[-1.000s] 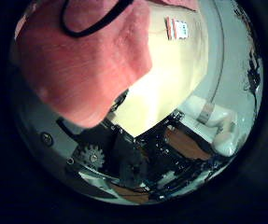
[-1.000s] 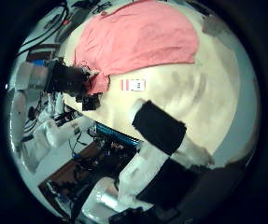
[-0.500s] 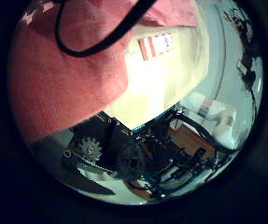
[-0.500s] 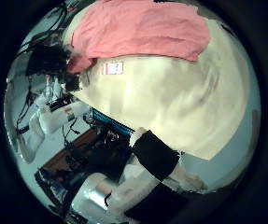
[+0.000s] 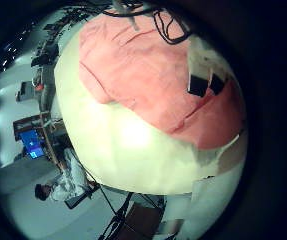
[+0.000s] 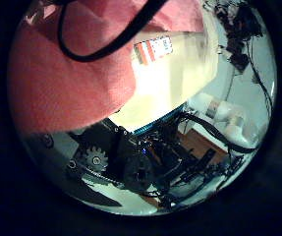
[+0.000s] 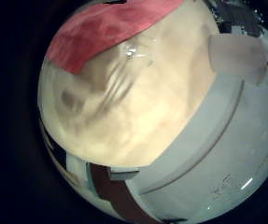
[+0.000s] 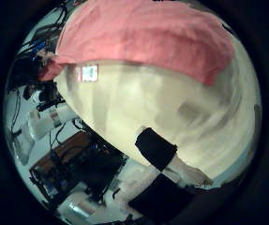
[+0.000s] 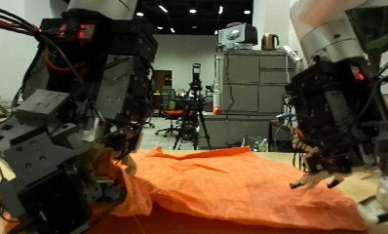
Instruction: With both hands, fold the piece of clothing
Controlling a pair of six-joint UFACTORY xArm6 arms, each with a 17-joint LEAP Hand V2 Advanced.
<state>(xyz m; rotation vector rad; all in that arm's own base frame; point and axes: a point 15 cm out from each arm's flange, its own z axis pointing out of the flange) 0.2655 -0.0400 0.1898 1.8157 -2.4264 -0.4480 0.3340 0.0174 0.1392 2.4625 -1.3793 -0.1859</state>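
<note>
Both arms hang from above over the table. The left hand [image 9: 64, 146] sits low with its fingers hidden from sight, while the right hand [image 9: 334, 117] hovers higher, fingertips [image 9: 327, 178] pointing down, loosely spread.

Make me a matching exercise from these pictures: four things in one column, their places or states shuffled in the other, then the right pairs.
Things:
1. piece of clothing
2. left hand
3. right hand
4. small card

Places or states:
A. lying on the bare table, beside the clothing's edge
B. raised above the clothing, open
C. orange, spread over the table
D. low, at the clothing's bunched edge

Pairs: 1-C, 2-D, 3-B, 4-A
</note>
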